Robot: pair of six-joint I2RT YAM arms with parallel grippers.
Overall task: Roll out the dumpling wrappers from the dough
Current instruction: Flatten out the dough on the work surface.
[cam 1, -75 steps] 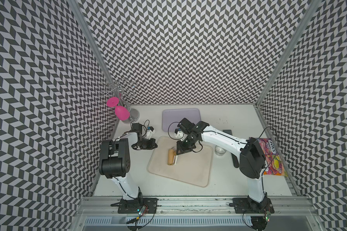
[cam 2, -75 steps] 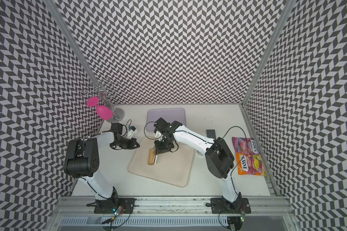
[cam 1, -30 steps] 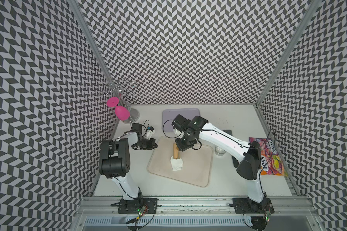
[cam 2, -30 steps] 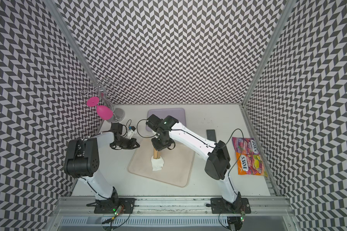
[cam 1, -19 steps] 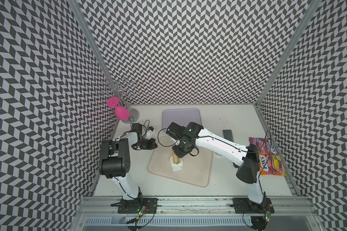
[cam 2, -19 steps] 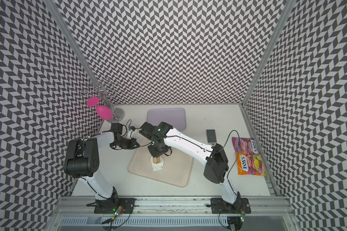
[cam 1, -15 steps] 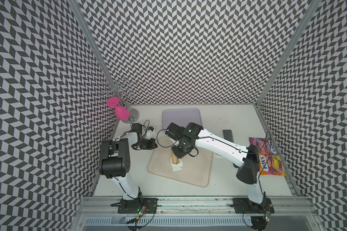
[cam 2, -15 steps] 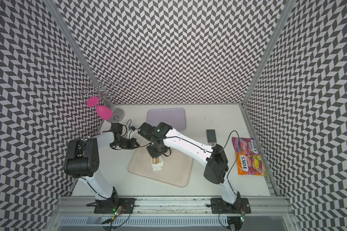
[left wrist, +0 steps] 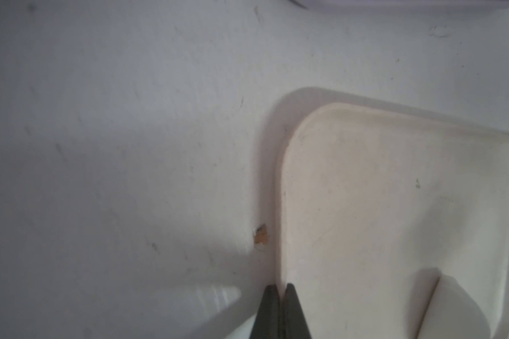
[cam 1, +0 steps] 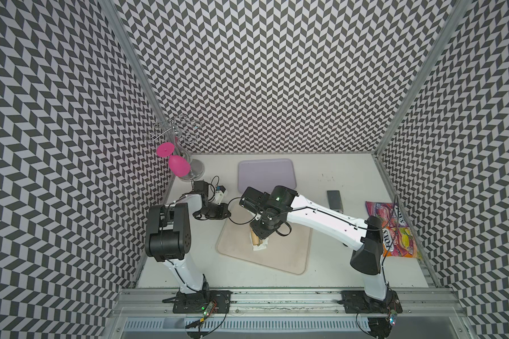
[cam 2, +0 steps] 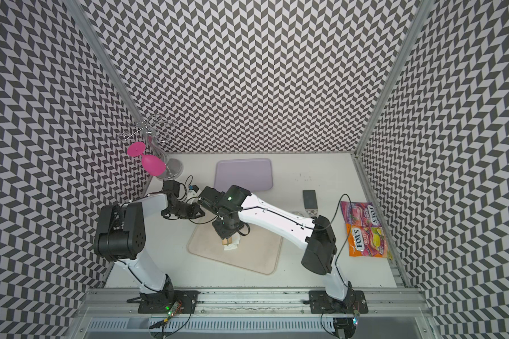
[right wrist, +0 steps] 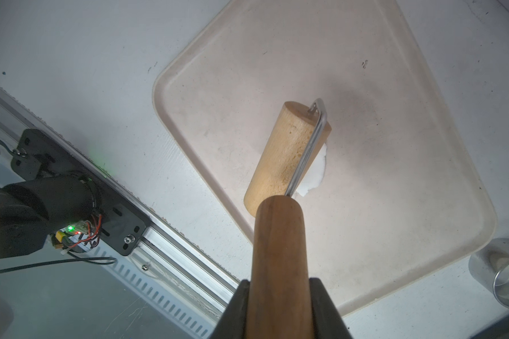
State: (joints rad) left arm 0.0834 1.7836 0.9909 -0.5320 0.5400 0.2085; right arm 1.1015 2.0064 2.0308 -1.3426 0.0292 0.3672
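Dough (right wrist: 316,173): soft white lump on the smooth beige tray (right wrist: 394,190), partly under the round wooden roller (right wrist: 285,152) | right gripper (right wrist: 279,293): squeezes the roller's handle, so it can press the dough flat | left gripper (left wrist: 281,289): closed tight at the tray rim, maybe to stop it sliding | dumpling wrappers: none seen yet

Lab robot test cell: chevron-patterned walls (cam 1: 262,73) box in a white table (cam 1: 247,276), two robot arms (cam 1: 321,220) bolted to an aluminium rail (cam 1: 276,296) up front with bare wiring, props scattered round: candy bags (cam 1: 397,234), pink glass (cam 1: 179,166) hanging on a wire rack (cam 1: 175,132).
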